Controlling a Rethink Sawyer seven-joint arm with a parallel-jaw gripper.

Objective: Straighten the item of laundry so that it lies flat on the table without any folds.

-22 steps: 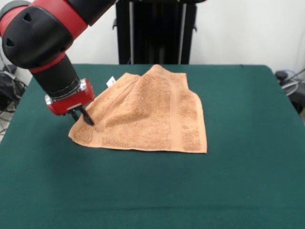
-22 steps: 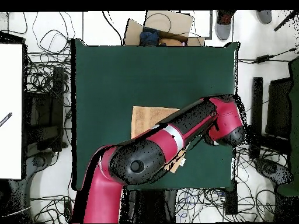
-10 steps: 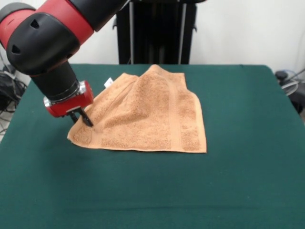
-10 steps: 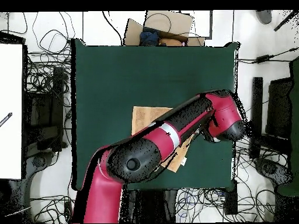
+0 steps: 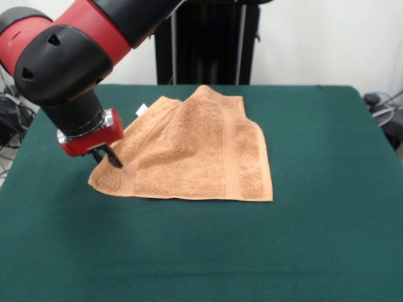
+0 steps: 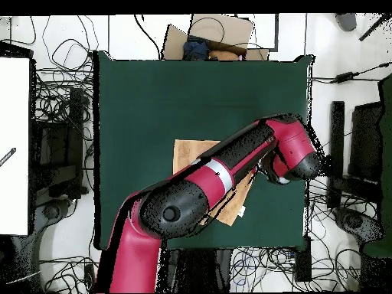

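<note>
One towel (image 5: 195, 154), one table (image 5: 327, 239), one gripper (image 5: 108, 157). Towel sits centre-left in the front view, rumpled, its top folded up into a peak, white tag (image 5: 142, 110) at its upper left. Gripper clenched on the towel's lower-left corner. Versus earlier: arm and that corner shifted slightly left.

Probably a lab: cable-strewn floor (image 6: 61, 92).

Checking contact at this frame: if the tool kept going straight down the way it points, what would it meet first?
The towel. The tool points down at the towel's corner nearest it, already at or just above the cloth, with the table directly beneath. Whether it already touches is unclear.
</note>
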